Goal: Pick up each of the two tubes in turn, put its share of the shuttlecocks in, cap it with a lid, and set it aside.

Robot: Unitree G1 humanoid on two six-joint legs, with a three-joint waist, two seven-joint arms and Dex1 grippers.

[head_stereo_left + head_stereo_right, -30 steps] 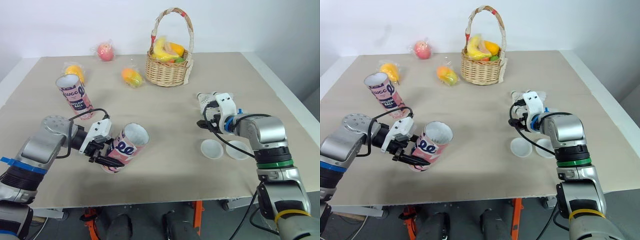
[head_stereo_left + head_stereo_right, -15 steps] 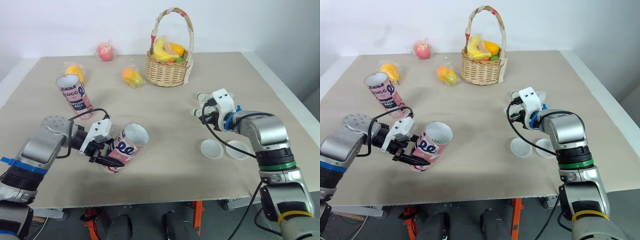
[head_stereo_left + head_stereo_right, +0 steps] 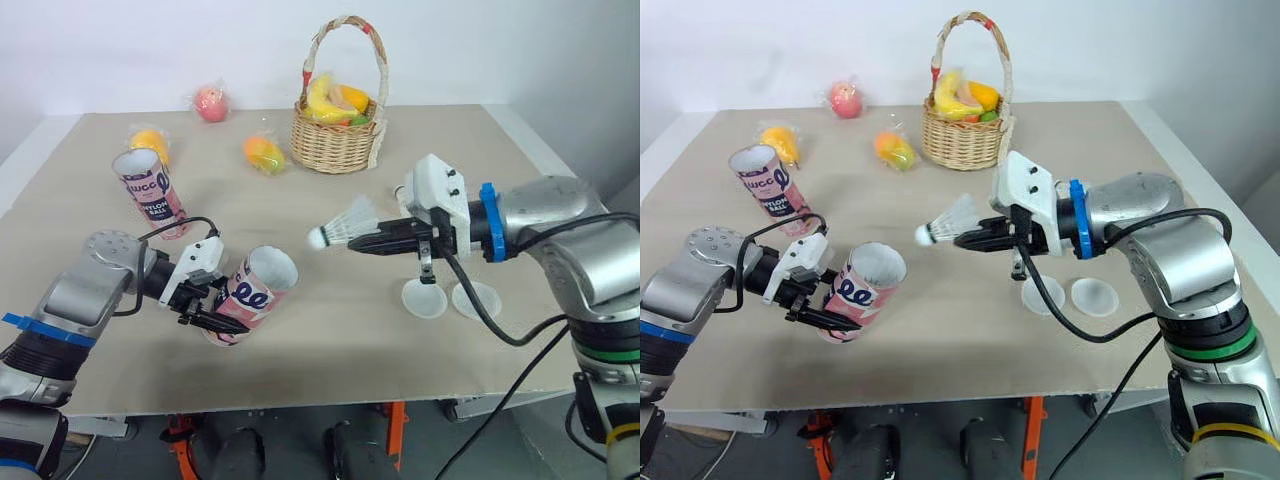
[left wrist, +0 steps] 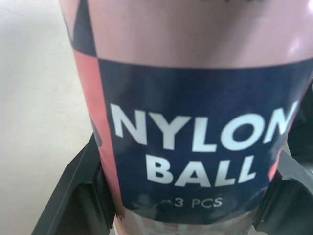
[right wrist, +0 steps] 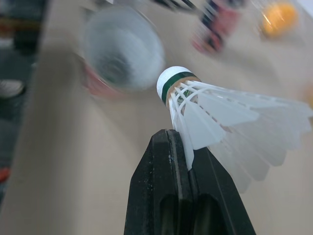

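Left eye view: both arms are hanging over the pale surface (image 3: 330, 340), one at each side, with open air between them.
right end effector (image 3: 360, 241): its two black fingers are pressing together on the feather skirt of the shuttlecock (image 3: 340, 228), holding it up off the surface.
shuttlecock: it is lying nearly level in the air, its white cork nose pointing toward the robot's left and its skirt fanning back over the fingers.
left end effector (image 3: 212, 306): its fingers are clamping the lower body of the held tube (image 3: 258, 285), one finger on each side, as the left wrist view is showing around the "NYLON BALL" label.
held tube: it is tilting, its open mouth facing up and toward the robot's right, its base low near the surface.
shuttlecock and held tube: the cork is sitting above and to the right of the tube's rim, near it but not touching; in the right wrist view the blurred open mouth is showing just beyond the cork.
second tube (image 3: 150, 192): it is standing on the far left of the surface, leaning a little, mouth open.
lids (image 3: 424, 297): two white lids are lying side by side on the surface beneath the right arm.
basket (image 3: 337, 145): it is standing at the far side, holding fruit, with bagged fruit (image 3: 263, 153) lying loose to its left.
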